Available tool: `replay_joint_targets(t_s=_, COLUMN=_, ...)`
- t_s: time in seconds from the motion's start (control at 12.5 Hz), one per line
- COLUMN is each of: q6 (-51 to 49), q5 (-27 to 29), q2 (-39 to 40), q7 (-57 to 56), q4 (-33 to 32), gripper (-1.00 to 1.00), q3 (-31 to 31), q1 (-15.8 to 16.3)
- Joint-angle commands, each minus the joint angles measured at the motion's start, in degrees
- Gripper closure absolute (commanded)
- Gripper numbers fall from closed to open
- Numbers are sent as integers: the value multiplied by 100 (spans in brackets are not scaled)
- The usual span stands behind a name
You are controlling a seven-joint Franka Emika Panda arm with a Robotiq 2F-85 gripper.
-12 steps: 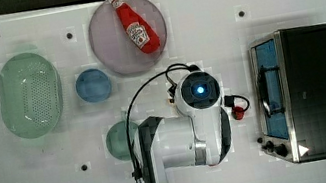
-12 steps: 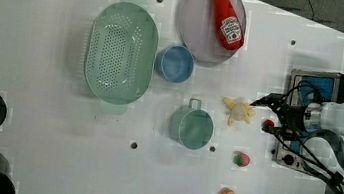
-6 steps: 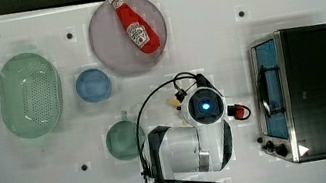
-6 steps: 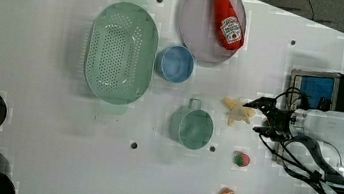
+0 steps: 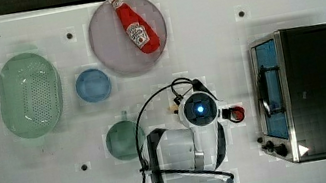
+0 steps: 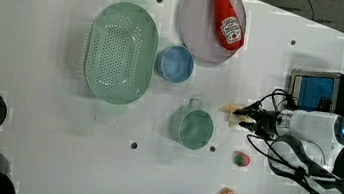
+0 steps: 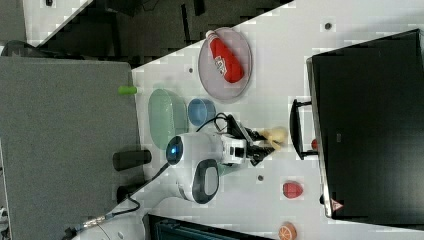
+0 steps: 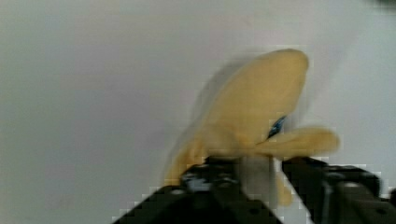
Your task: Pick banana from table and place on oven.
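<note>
Pale yellow banana [image 8: 254, 123] on the white tabletop [image 6: 52, 152], lying between the black fingers of the hand [image 6: 242, 117], fingers set around it from both sides, whether clamped cannot be told, oven [image 5: 320, 89] well apart at the top view's right, green cup [image 6: 192, 126] just beside.

The red ketchup bottle [image 5: 135, 28] lying on the grey plate [image 5: 109, 55] carries a white label with a dark keystone-like shape, but its lettering is too small to read in the top view, the left view or the right view. The oven [image 5: 320, 89] bears a small white triangle mark at a front corner in the top view, seemingly a warning sign in the right view, with nothing legible on it
</note>
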Motion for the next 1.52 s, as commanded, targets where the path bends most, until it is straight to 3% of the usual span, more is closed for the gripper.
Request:
replay_joint_targets(t_s=0.08, q6=35, q5=36, q2=-82, q7=1, q4=76, gripper=49, q3=50, q1=-54)
replay_joint_targets(t_s=0.32, q6=23, q5=36, q2=-340, q7=0, q4=116, gripper=49, q3=56, q1=-50)
replay_joint_targets(t_s=0.56, q6=-368, q5=37, q2=-1246, q7=0, q4=278, gripper=49, q3=91, q1=-46)
replay_joint_targets(t_s=0.8, q6=-2065, q5=38, q2=-2186, q7=0, q4=793, gripper=49, q3=111, q1=-37)
replay_joint_targets(t_s=1.12, q6=-4344, q5=37, q2=-2796, q7=-220, q4=1942, gripper=49, q3=-80, q1=-66)
replay_joint_targets(t_s=1.28, q6=-4889, q5=37, q2=-2831, q7=-761, q4=2423, gripper=49, q3=-356, q1=-127)
replay_joint_targets(t_s=1.52, q6=-4930, q5=23, q2=-2729, q7=-1553, q4=2782, gripper=49, q3=-967, q1=-221)
